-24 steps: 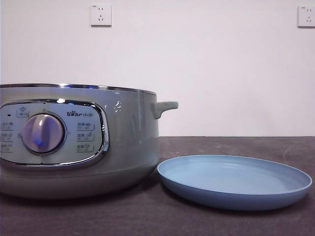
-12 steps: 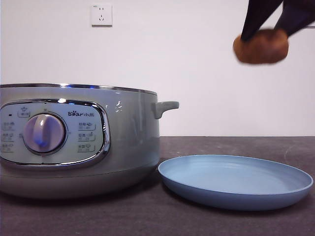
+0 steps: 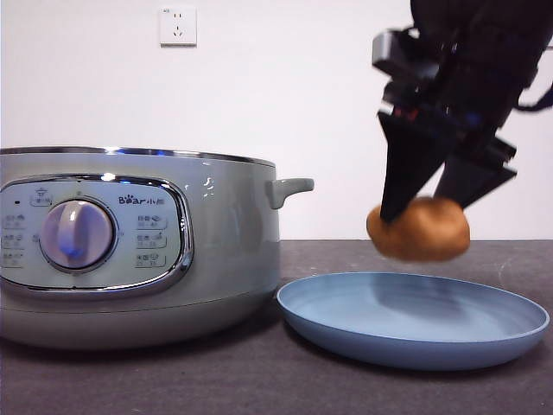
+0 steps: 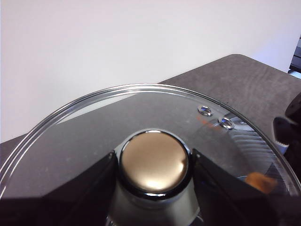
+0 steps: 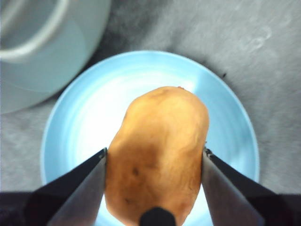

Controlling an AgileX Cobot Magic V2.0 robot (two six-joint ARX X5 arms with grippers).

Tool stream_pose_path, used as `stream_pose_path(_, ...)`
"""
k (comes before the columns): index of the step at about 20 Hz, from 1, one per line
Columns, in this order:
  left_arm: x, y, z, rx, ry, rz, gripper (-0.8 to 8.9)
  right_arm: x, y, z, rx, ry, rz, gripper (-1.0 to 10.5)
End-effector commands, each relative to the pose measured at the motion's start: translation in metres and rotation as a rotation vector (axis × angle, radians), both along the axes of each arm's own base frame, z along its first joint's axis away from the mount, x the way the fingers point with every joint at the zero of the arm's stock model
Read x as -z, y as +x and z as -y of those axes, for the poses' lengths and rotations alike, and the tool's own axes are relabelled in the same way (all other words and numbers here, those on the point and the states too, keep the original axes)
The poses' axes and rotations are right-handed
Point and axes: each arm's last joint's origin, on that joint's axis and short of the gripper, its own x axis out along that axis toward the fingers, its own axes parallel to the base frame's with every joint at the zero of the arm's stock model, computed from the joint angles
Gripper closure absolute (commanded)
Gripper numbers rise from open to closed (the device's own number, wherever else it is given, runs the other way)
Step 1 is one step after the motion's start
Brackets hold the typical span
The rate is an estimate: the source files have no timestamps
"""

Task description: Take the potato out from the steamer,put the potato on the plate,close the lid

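Note:
My right gripper [image 3: 421, 220] [image 5: 154, 160] is shut on the orange-brown potato [image 3: 419, 229] [image 5: 157, 150] and holds it a little above the middle of the light blue plate [image 3: 413, 347] [image 5: 84, 113]. The grey-green steamer [image 3: 130, 242] [image 5: 37, 52] stands uncovered to the left of the plate. In the left wrist view my left gripper [image 4: 153, 165] is shut on the knob [image 4: 153, 160] of the glass lid [image 4: 94, 122], held up in the air. Through the glass a bit of the potato [image 4: 261, 181] shows below.
The dark table [image 3: 259, 380] runs under the steamer and plate, with a white wall and two sockets [image 3: 177, 26] behind. The steamer's side handle [image 3: 289, 188] points toward the plate.
The right gripper came down from the upper right with the potato, from high in the picture to just above the plate. One second ago no arm showed.

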Motion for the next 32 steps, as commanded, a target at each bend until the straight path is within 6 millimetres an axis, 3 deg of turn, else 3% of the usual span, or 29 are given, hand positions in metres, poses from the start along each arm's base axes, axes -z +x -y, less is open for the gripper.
stream_pose_path(1, -0.010, -0.005, -0.002, 0.003, -0.029, 0.078, 8.22, 0.021, -0.001, -0.002, 0.003, -0.015, -0.052, 9.6)
stream_pose_path(6, -0.011, -0.005, -0.002, 0.003, -0.029, 0.079, 8.22, 0.042, -0.001, -0.010, -0.016, -0.035, -0.096, 9.6)
stream_pose_path(21, -0.011, -0.005, -0.002, 0.003, -0.029, 0.079, 8.22, 0.061, 0.002, -0.016, -0.025, -0.065, -0.143, 9.6)
stream_pose_path(23, -0.011, -0.005, -0.002, 0.003, -0.029, 0.079, 8.22, 0.061, 0.002, -0.016, -0.023, -0.066, -0.142, 8.9)
stream_pose_path(26, -0.011, -0.005, -0.002, 0.003, -0.029, 0.079, 8.22, 0.061, 0.002, -0.016, -0.008, -0.061, -0.139, 5.7)
stream_pose_path(32, -0.011, -0.005, -0.002, 0.003, -0.029, 0.079, 8.22, 0.060, 0.003, -0.015, 0.011, -0.077, -0.128, 5.4)
